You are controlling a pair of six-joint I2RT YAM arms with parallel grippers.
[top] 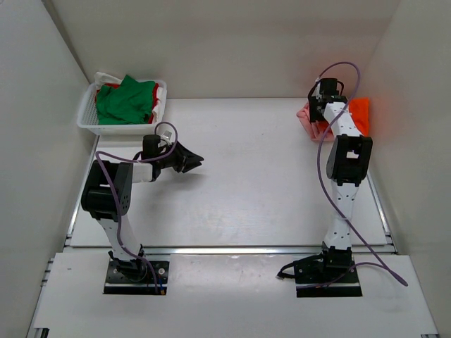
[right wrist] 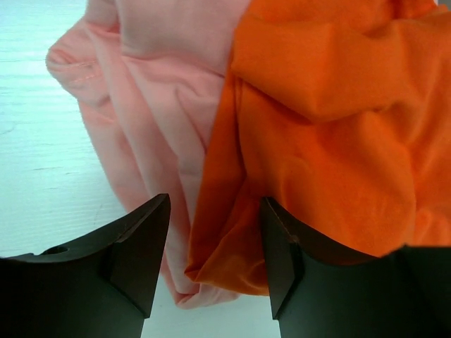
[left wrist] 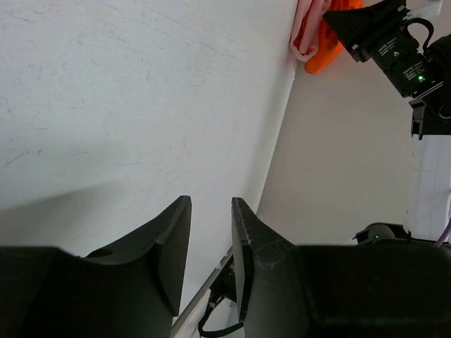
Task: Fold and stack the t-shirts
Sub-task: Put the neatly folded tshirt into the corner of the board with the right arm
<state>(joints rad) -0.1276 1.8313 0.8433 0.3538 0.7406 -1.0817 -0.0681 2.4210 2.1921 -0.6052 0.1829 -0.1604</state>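
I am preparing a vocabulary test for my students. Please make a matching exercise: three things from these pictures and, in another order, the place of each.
Things:
1. green t-shirt
2. orange t-shirt
3. left hand

Places:
a. above the bare table
b. in the white basket
c. in the far right corner

Pairs: 1-b, 2-c, 3-a

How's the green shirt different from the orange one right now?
The green shirt lies in the basket at the far left; the orange shirt lies on the table at the far right, against the pink shirt. The right gripper hangs open over the orange shirt; no gripper is near the green shirt. Both look rumpled.
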